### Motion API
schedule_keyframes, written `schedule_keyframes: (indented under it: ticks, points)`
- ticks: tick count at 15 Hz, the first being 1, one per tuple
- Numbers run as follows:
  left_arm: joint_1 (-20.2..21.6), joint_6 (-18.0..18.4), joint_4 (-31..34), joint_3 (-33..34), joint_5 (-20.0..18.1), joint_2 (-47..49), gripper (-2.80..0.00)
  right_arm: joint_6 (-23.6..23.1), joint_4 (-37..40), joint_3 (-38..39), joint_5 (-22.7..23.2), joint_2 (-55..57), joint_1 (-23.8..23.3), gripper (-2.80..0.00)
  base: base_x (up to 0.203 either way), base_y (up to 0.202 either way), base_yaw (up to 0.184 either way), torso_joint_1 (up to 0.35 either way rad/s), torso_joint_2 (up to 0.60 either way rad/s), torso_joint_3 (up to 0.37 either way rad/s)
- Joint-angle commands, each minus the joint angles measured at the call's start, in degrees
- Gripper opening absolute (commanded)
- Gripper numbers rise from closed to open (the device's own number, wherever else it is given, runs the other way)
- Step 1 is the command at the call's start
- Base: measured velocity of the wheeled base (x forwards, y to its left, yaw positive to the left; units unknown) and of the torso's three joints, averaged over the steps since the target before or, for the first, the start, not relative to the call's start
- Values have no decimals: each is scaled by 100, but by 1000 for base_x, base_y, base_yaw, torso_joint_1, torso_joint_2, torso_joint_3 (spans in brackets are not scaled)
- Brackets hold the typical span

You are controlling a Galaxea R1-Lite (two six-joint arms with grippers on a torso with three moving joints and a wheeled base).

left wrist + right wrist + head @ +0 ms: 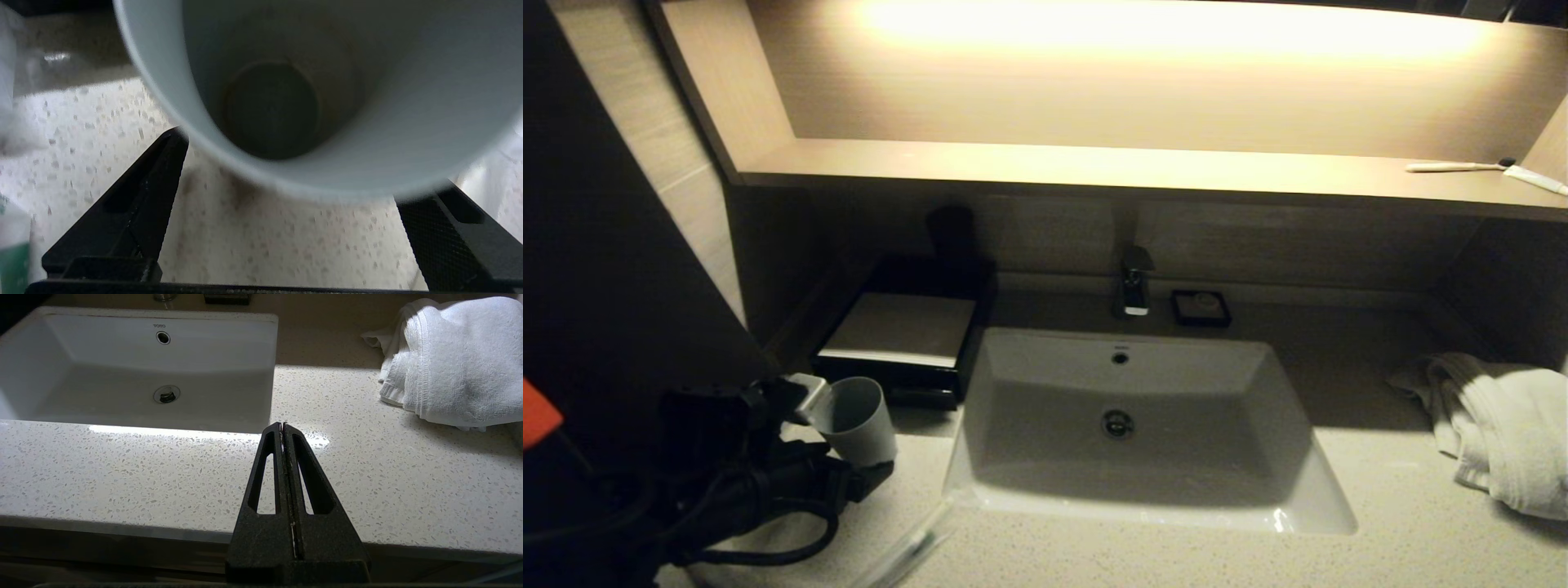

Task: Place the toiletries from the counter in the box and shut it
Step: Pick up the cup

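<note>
Left gripper [829,425] open around a grey cup [858,418] above the counter's [1380,539] front-left corner, just before the box [900,335]; right gripper [282,426] pressed together over the front edge.

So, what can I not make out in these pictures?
- Left tool: in the left wrist view the cup covers its end; whether it grips the cup cannot be told.
- Box: in the head view the drawer front lies in shadow; open or closed is unclear.
- Green-marked toiletry: cut off by the left wrist view's edge; its kind is unclear.
- Right tool: outside the head view; seen shut only in its wrist view.
</note>
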Motion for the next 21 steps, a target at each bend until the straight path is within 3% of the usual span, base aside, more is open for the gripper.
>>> schedule_keyframes:
  ticks: [1,21]
  points:
    - [-2,5,-31,-110,2,63,0,1,-1,0,3,0,0,-280,0,0,0,0,0,0]
    - [-2,3,-543,-384,-15,626,0,1,-2,0,3,0,-3,-280,0,0,0,0,0,0]
